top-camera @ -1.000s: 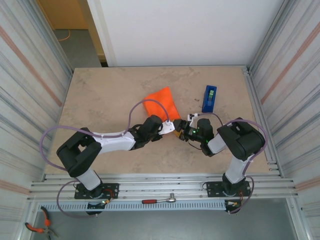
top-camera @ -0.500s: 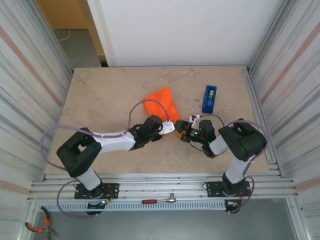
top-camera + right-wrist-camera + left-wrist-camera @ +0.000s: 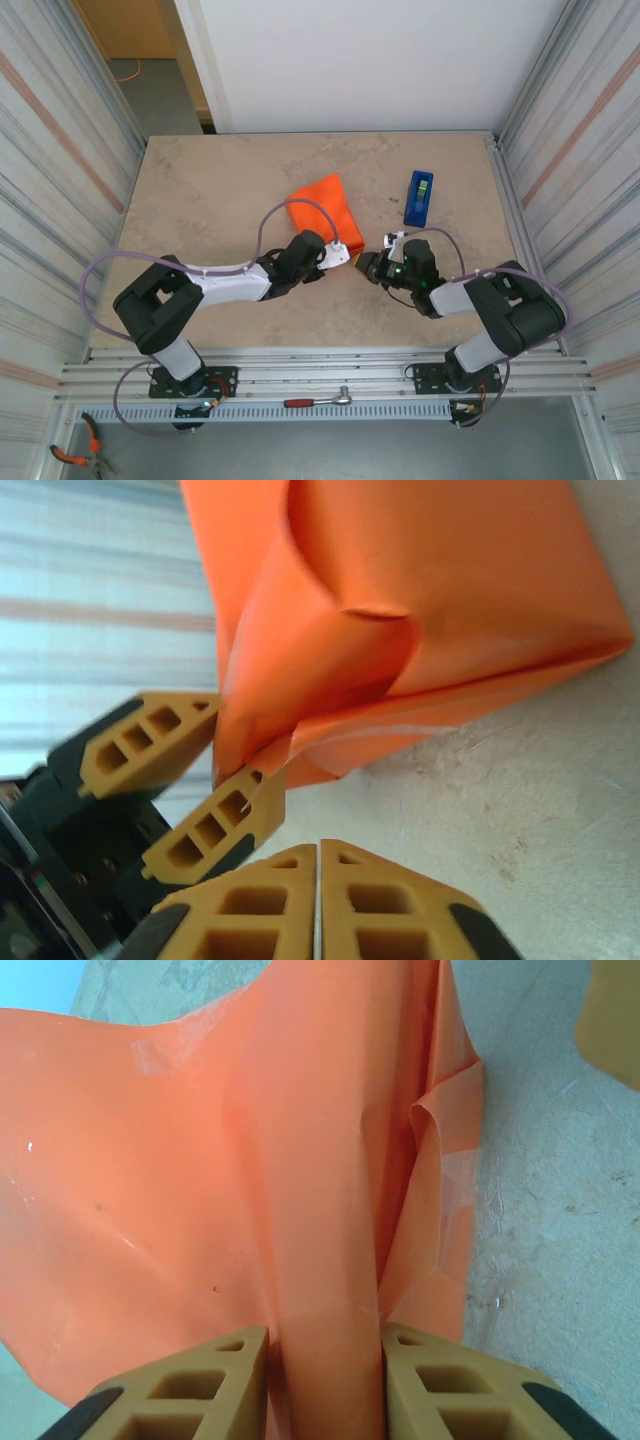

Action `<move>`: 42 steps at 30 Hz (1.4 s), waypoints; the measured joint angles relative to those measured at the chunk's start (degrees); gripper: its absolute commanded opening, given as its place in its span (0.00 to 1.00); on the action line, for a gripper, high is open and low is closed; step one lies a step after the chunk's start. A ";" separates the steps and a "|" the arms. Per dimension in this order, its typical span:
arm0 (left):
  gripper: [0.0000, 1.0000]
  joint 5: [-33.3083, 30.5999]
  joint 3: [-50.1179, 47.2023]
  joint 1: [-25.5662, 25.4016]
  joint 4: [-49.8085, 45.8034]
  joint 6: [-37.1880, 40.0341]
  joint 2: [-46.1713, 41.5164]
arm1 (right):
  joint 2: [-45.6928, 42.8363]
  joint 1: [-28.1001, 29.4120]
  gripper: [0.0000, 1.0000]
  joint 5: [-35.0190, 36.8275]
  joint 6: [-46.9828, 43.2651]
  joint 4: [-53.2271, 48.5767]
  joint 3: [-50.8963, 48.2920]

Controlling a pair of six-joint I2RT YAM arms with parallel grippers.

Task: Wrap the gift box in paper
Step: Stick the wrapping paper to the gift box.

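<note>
The orange paper (image 3: 322,205) lies folded round the gift box at the table's middle, and the box itself is hidden under it. My left gripper (image 3: 340,252) is at the parcel's near end, shut on a raised fold of the paper (image 3: 200,1160); in the left wrist view the gripper (image 3: 325,1345) has that fold squeezed between both pads. My right gripper (image 3: 368,266) is held just right of it above the tabletop. In the right wrist view the right gripper (image 3: 318,855) is shut with nothing in it, a little short of the paper (image 3: 420,600) and of the left fingers (image 3: 215,820).
A blue tape dispenser (image 3: 419,197) stands to the right of the parcel. Ribbed walls close the table (image 3: 200,190) on left and right. A wrench (image 3: 318,400) lies on the rail below the arm bases.
My right gripper has shut and drawn back slightly to the right, its arm swinging outward. The left gripper keeps its hold on the paper fold and has not moved.
</note>
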 measured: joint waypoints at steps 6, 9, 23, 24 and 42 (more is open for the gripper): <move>0.31 0.00 0.00 0.00 0.00 0.00 0.00 | -1.95 1.60 0.00 0.26 -4.68 -7.78 2.62; 0.31 0.00 0.00 0.00 0.00 0.00 0.00 | -0.44 1.88 0.00 0.28 -5.05 -8.46 3.34; 0.31 0.00 0.00 0.00 0.00 0.00 0.00 | 10.16 3.21 0.00 0.39 -4.37 -3.02 7.43; 0.31 0.00 0.00 0.00 0.00 0.00 0.00 | 10.56 3.21 0.00 0.37 -4.35 -2.75 7.76; 0.31 -0.02 0.00 0.00 0.02 0.00 0.00 | 12.07 1.92 0.00 -1.81 -3.06 -1.38 11.43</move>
